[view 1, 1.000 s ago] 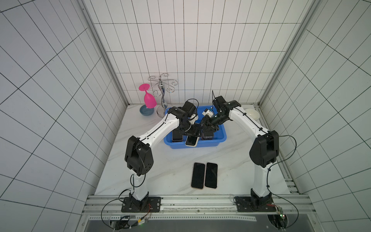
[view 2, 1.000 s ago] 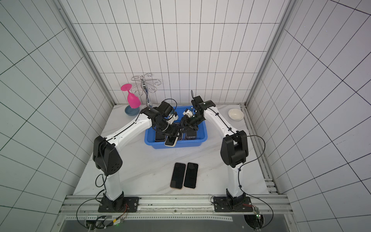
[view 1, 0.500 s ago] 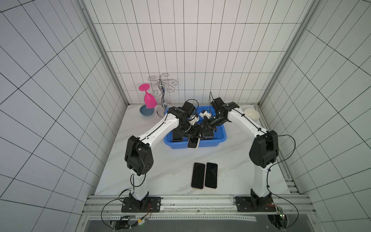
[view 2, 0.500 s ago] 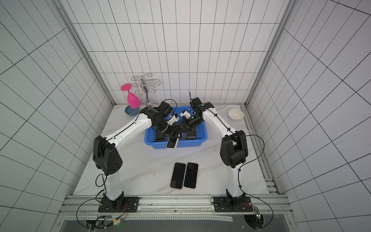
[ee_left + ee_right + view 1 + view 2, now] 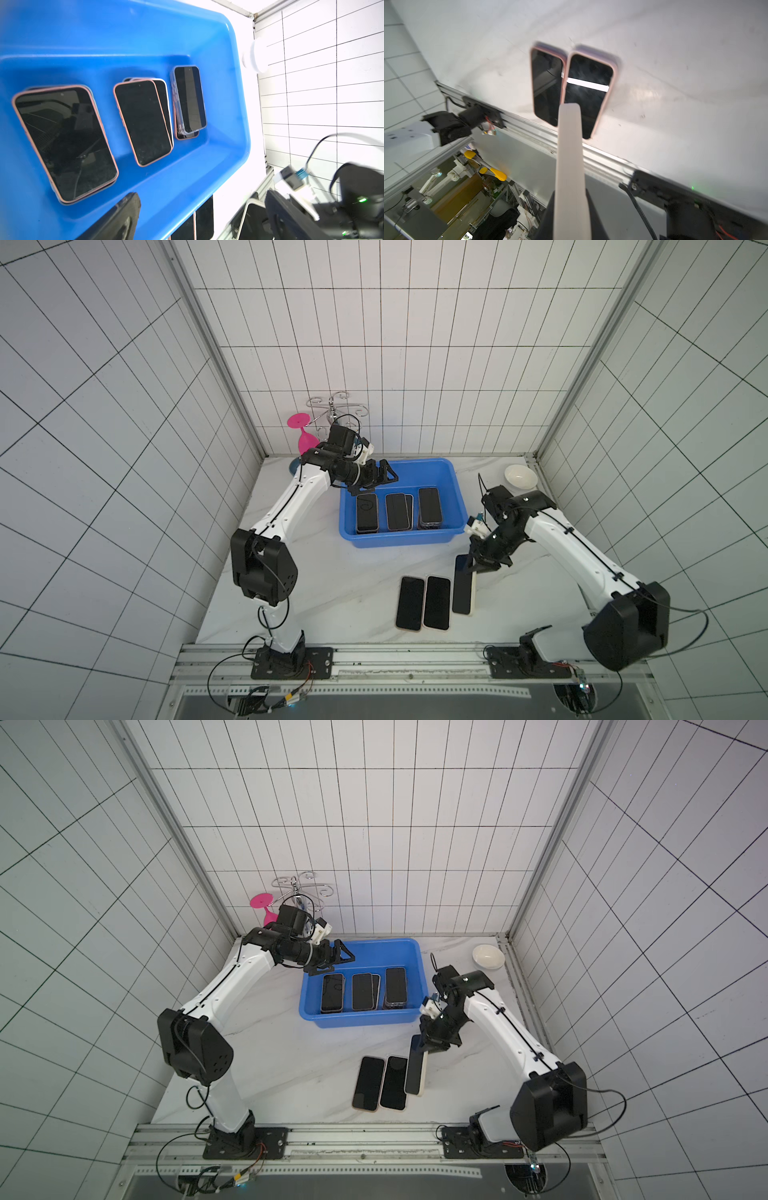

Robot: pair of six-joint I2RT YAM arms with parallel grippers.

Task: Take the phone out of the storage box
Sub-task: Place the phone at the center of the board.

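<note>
Phone [image 5: 462, 593] is out of the box: a slim slab with rounded corners, glossy black screen, matte cream back and edge band. It's up on its long edge and tilted, screen facing the robot's left. The right fingers [image 5: 482, 568] are clenched on its far end, one on each flat face. The right wrist view shows only the cream edge running out from between them. The near end sits low over the surface [image 5: 332, 572], which is white with grey marble veining; I can't tell if it touches. Just beside it, on the left, two more phones [image 5: 410, 603] lie flat, screens up, side by side and touching, with pinkish rims. Beyond them is the blue box [image 5: 415, 472]: glossy plastic, rectangular, with a rolled rim and sloping walls. It holds three stacks [image 5: 367, 513] of phones abreast, black glass up. The middle stack is fanned slightly askew and the right one is tallest. The left fingers [image 5: 386, 473] are released and spread wide over the box's far-left corner, holding nothing. At the back there's a white bowl [image 5: 520, 477] in the right corner, a pink glass [image 5: 306, 441] with its foot uppermost on the left, and a wire rack [image 5: 337, 406] of chrome scrolls against the tiled wall.
</note>
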